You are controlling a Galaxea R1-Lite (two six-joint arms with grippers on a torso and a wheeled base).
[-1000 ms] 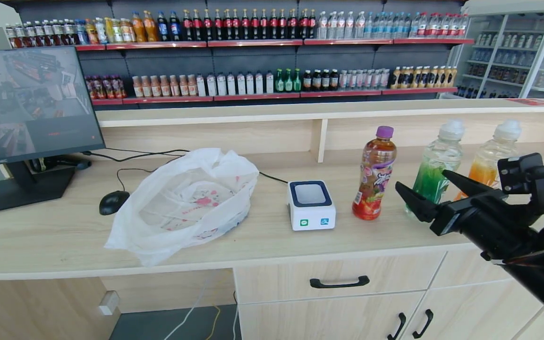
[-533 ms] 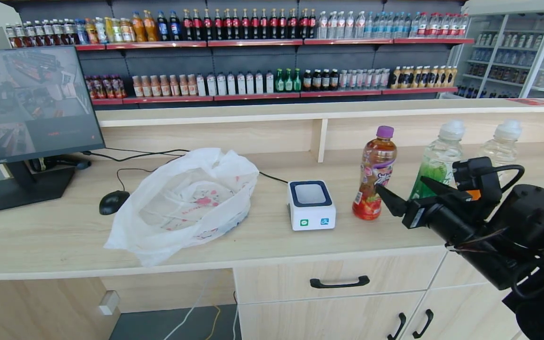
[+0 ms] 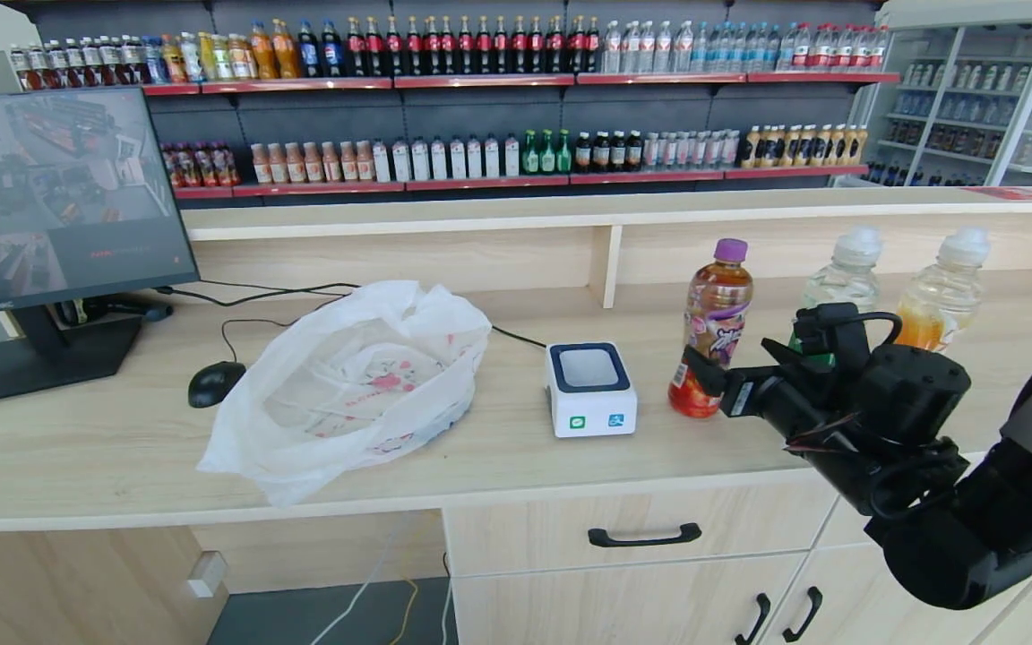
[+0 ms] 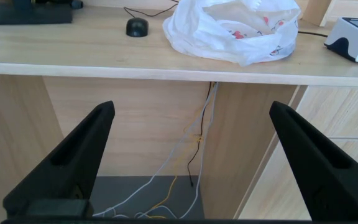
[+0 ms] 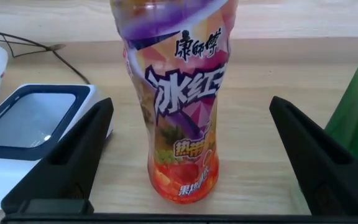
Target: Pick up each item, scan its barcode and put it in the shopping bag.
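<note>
The right end effector (image 5: 188, 107) is spread wide, its fingers either side of the upright purple-capped plastic bottle of amber tea (image 3: 715, 322) and apart from it; the bottle stands on the right half of the pale wooden tabletop (image 3: 77, 448), just beside the white box-shaped barcode scanner (image 3: 590, 388). The crumpled white plastic shopping bag (image 3: 355, 385) lies open nearer the front edge, left of the scanner, and a clear green-drink bottle (image 3: 841, 282) and a clear orange-drink bottle (image 3: 939, 300) stand toward the right edge. The left end effector (image 4: 191, 109) is likewise wide, below the tabletop's front edge.
</note>
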